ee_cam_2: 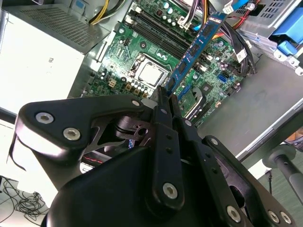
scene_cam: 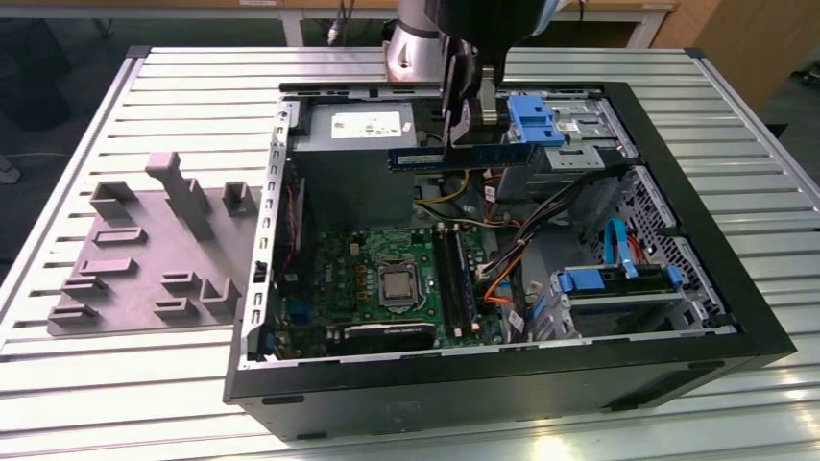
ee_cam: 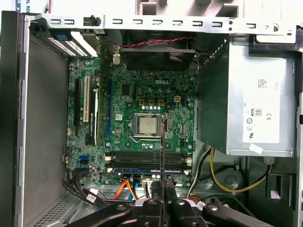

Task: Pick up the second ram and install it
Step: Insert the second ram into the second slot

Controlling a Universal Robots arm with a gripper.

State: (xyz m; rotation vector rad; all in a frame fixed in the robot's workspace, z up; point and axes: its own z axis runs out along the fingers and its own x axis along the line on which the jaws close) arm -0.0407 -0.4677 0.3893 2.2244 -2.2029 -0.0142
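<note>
Claw point(scene_cam: 468, 123) closed on the ram point(scene_cam: 462, 157), pinching the strip along its upper long edge so the contact edge hangs free below. In the exterior view the ram rides level in the air above the open case point(scene_cam: 717, 336), just in front of the grey supply box point(scene_cam: 359, 130) and well above the board point(scene_cam: 384, 279). Holding it by the top edge makes sense: the lower edge is the part that must enter a slot, so it has to stay unobstructed.

In the second wrist view the ram point(ee_cam_2: 196, 49) runs away from the closed fingers point(ee_cam_2: 163, 109) as a blue strip with dark chips, seen over the board point(ee_cam_2: 142, 52). In the first wrist view it appears edge-on as a thin dark line point(ee_cam: 162, 156) rising from the claw point(ee_cam: 162, 203), crossing the slots point(ee_cam: 147, 158) near the processor socket point(ee_cam: 145, 125). One slot there looks already filled by a blue strip point(ee_cam: 142, 169), which I take to be the earlier module; the dark slots beside it look empty.

Case lies on its side on the ribbed tabletop point(scene_cam: 129, 384), opening upward, which lets the arm come straight down onto the slots. A grey holder point(scene_cam: 154, 250) sits on the tabletop at the exterior view's left.
</note>
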